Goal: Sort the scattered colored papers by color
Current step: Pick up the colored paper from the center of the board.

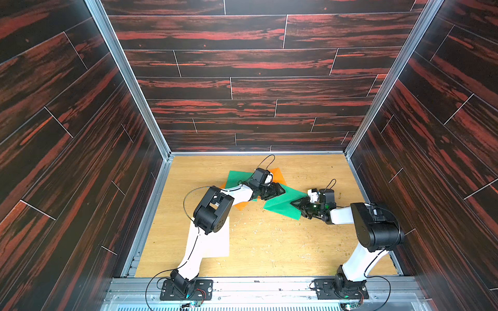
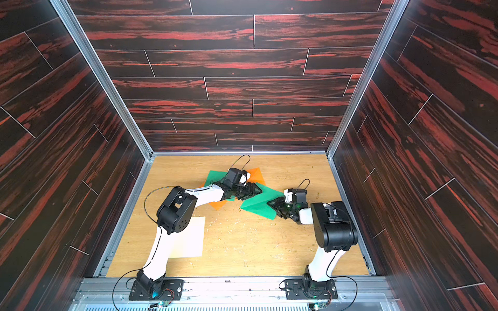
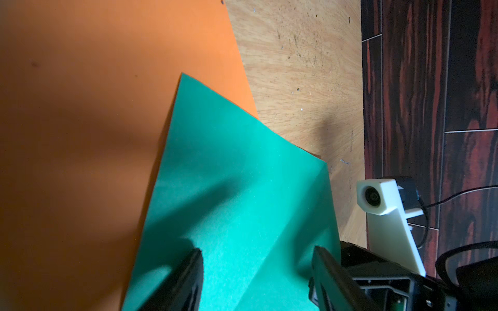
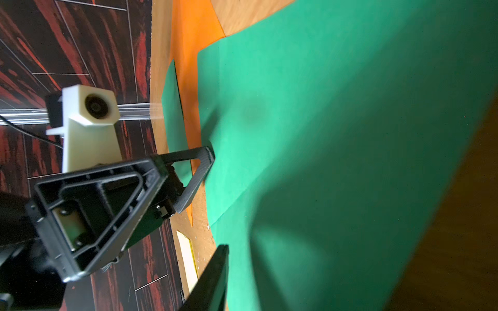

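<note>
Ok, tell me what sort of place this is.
Most likely a robot test cell: a left arm and right arm bolted to a metal rail, with wood-print walls in aluminium framing boxing in a wooden tabletop.

Dark, red-streaked plank walls [image 1: 242, 67], silvery metal corner posts [image 1: 130, 80], tan wooden tabletop [image 1: 269, 242] flecked with pale specks.

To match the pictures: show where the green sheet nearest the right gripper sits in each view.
Top view: green sheet, right of centre.
Top view: green sheet, same spot.
Left wrist: green sheet under the left gripper, overlapping orange paper.
Right wrist: green sheet fills most of the picture.
Landmark: left gripper at its far corner.
</note>
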